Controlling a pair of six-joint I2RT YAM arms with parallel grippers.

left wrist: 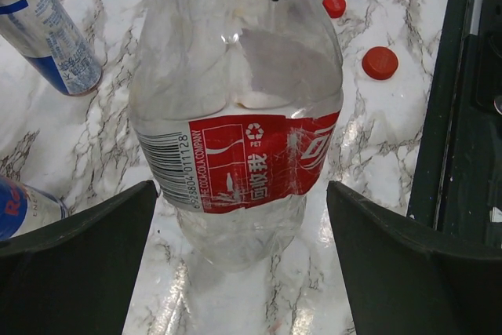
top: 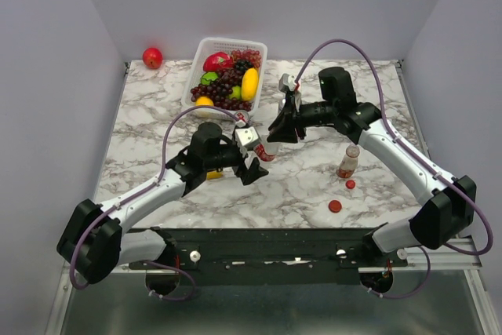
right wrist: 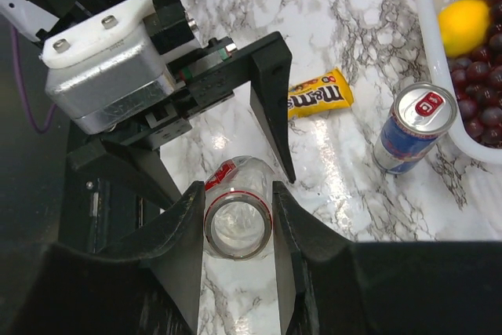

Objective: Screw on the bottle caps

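A short clear bottle with a red label (left wrist: pixel 243 154) is held above the marble table (top: pixel 157 123), its mouth (right wrist: pixel 238 223) open and uncapped. My right gripper (right wrist: pixel 238 194) is shut on its neck from the side. My left gripper (left wrist: pixel 239 194) is open, one finger on each side of the bottle's lower body and not touching it (top: pixel 255 164). A second short red-labelled bottle (top: pixel 348 162) stands to the right. Two red caps (top: pixel 351 184) (top: pixel 335 206) lie near it and also show in the left wrist view (left wrist: pixel 334 5) (left wrist: pixel 380 62). The taller bottle and the whitish cap are out of view.
A white basket (top: pixel 205 45) of fruit stands at the back, with a red apple (top: pixel 152 57) to its left. Silver-blue cans (left wrist: pixel 47 29) (left wrist: pixel 16 209) (right wrist: pixel 412 127) and a yellow candy packet (right wrist: pixel 318 92) lie near the held bottle.
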